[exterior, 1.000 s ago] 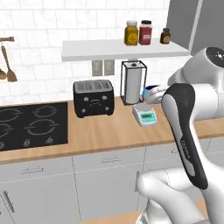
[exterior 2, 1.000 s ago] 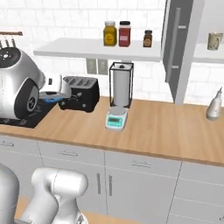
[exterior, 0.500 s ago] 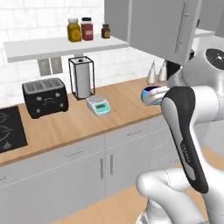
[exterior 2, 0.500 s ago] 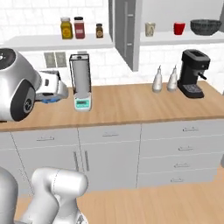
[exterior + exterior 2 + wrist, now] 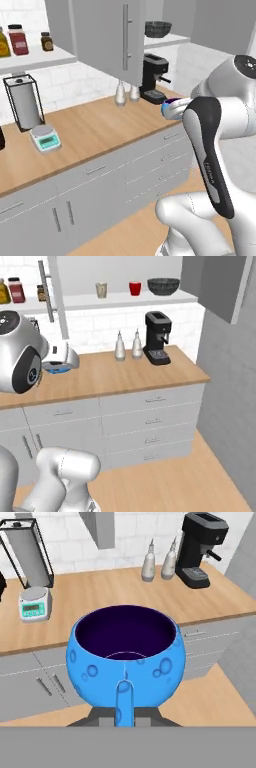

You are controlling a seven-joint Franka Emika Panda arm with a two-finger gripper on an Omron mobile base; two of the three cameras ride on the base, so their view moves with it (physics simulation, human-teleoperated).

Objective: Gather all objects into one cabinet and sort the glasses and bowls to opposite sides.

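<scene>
1. Since a moment ago the whole outlook has swung along the kitchen: the toaster and hob are out of the frame, and the coffee machine [image 5: 157,337] now stands in the upper middle of the right base view. That reads as the base driving, not the things moving.
2. The gripper [image 5: 125,704] has its fingers [image 5: 124,699] pinching the handle of the blue mug [image 5: 126,654], which sits upright in the lower centre of the hand view with its dark inside facing up. In the left base view the mug peeks out at centre right, just behind the white arm.
3. I take it the mug is carried level and tucked close to the arm so it rides steady while the base travels.
4. On the white shelf [image 5: 125,301] in the upper part of the right base view, the cream cup [image 5: 101,290] and red cup [image 5: 135,288] stand left of the dark-grey bowl [image 5: 163,286], all about evenly spaced.
5. The cabinet door [image 5: 107,35] hangs open at the top of the left base view.
6. My guess is the blue mug belongs beside the grey bowl, keeping the cups on their side.
7. Two white bottles [image 5: 128,346] stand on the tabletop [image 5: 125,378], just left of the coffee machine.
</scene>
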